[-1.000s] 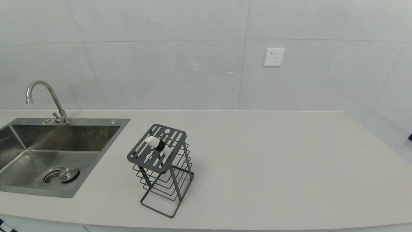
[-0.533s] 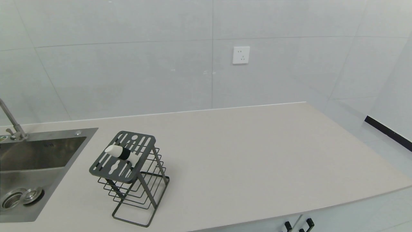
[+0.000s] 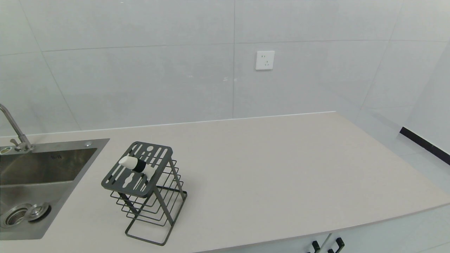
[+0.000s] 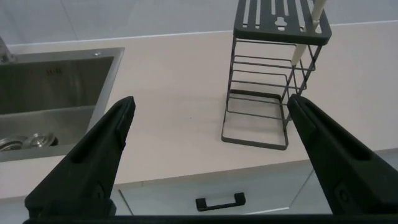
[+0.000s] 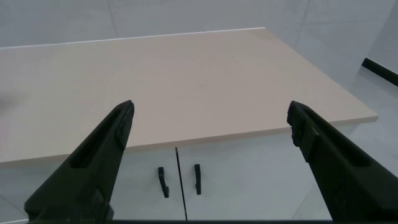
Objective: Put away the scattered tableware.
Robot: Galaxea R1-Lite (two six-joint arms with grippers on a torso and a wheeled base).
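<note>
A dark wire cutlery rack stands on the pale counter, just right of the sink. A utensil with a white and black handle sticks up through the rack's slotted top plate. In the left wrist view my left gripper is open and holds nothing; it hangs off the counter's front edge, facing the rack, where the utensil's pale shaft runs down inside. My right gripper is open with nothing between its fingers, off the front edge before a bare stretch of counter.
A steel sink with a drain and a faucet lies at the left. The tiled wall behind carries a socket. The counter ends at the right. Cabinet doors with black handles sit under the front edge.
The whole head picture swung to the right and then settled back a little: the camera moved. The rack and the utensil stay where they were on the counter.
</note>
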